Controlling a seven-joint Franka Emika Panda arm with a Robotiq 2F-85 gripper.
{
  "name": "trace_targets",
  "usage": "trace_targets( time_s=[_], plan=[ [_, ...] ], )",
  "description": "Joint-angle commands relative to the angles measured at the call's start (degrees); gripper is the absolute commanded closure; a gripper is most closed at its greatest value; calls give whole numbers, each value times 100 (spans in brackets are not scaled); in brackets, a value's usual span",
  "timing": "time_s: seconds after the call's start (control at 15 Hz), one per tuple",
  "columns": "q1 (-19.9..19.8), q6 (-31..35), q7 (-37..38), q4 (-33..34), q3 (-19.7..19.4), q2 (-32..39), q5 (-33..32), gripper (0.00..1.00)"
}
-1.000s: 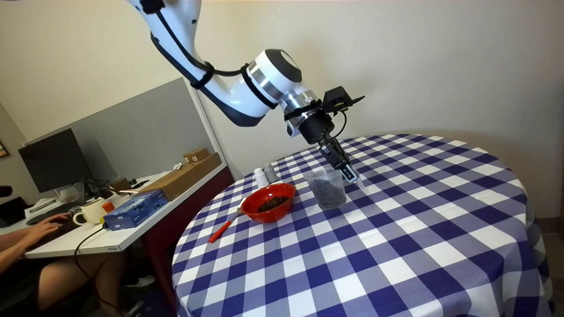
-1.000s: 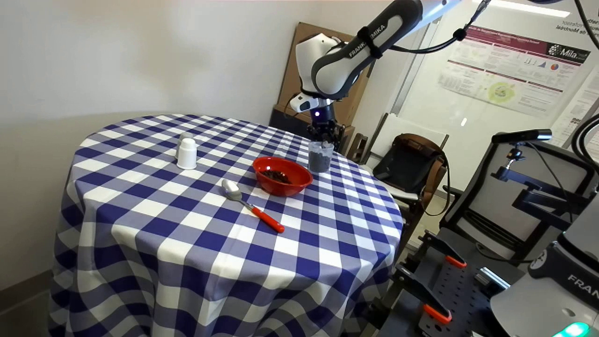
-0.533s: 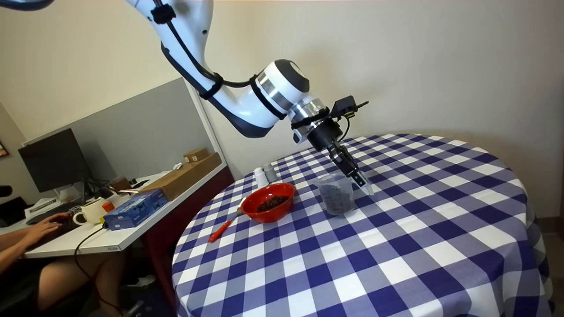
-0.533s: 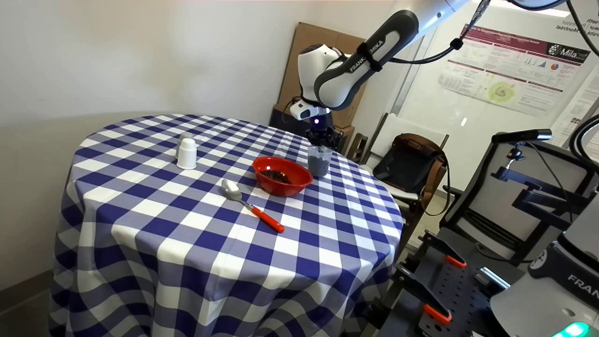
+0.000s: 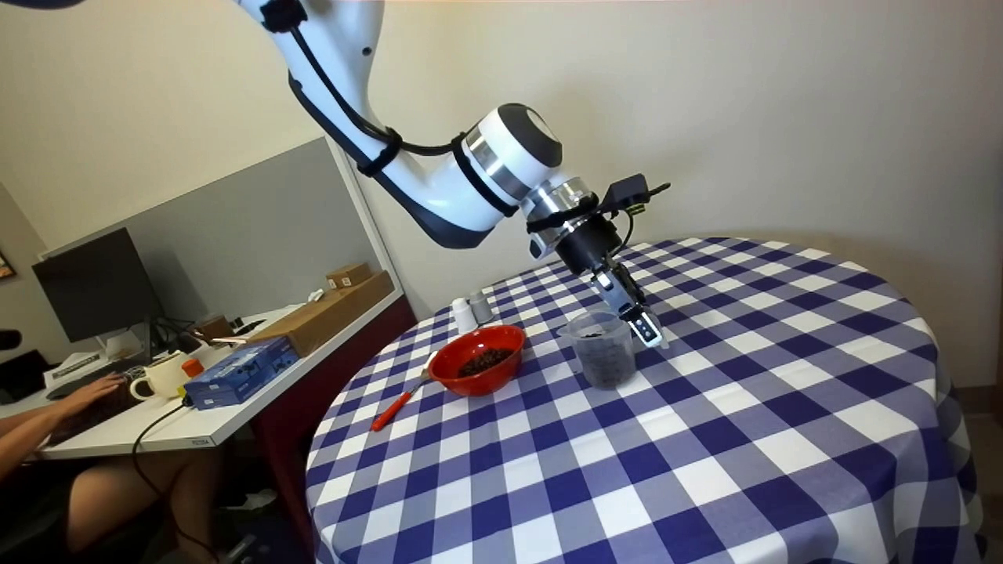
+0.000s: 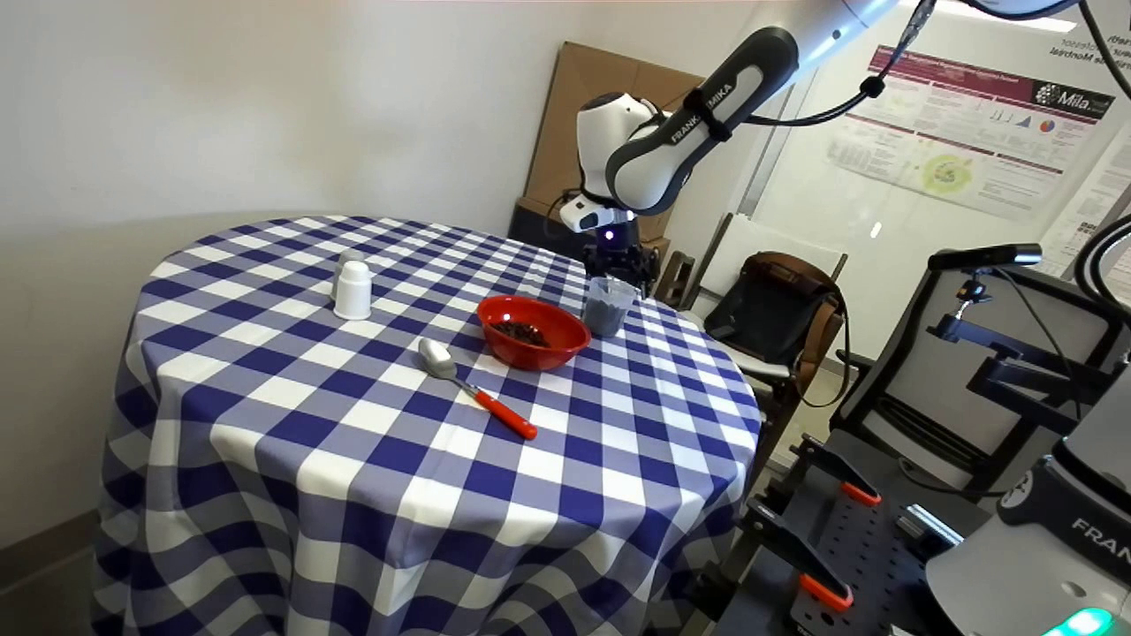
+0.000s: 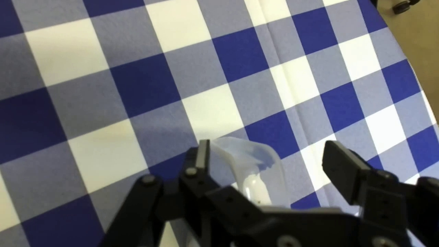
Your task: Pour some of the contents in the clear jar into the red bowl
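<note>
The clear jar (image 5: 605,356), see-through with dark contents, stands by the red bowl (image 5: 479,384) in both exterior views. In an exterior view the jar (image 6: 607,311) looks slightly tilted. Dark brown bits lie inside the bowl (image 6: 530,357). My gripper (image 5: 649,329) is at the jar's handle side, away from the bowl. From the wrist, the gripper (image 7: 265,149) stands open, with the clear handle (image 7: 260,171) between its fingers. That handle is close to one finger (image 7: 203,152), perhaps touching, and well apart from the opposite finger (image 7: 343,168). The jar's body is mostly hidden there.
A spoon with a red handle (image 6: 505,415) lies beside the bowl. Behind it are a white shaker (image 6: 353,291) and a grey shaker (image 5: 481,305). All rest on a checkered tablecloth (image 5: 666,470). A desk (image 5: 180,423) with boxes stands alongside the table.
The jar and gripper have come down and shifted away from the bowl. The jaws, earlier closed at the handle, have opened. Bowl, spoon and shakers have stayed put.
</note>
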Motion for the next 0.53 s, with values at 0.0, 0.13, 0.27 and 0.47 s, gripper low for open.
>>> trace_targets(
  time_s=[0.0, 0.13, 0.27, 0.47],
  plan=[
    [-96, 13, -137, -672, 39, -647, 339, 0],
    [-104, 159, -17, -1164, 12, -1170, 463, 0],
    [-57, 110, 177, -1610, -51, -1744, 571, 0],
    [80, -345, 491, -2128, -102, -2576, 736, 0]
  ],
)
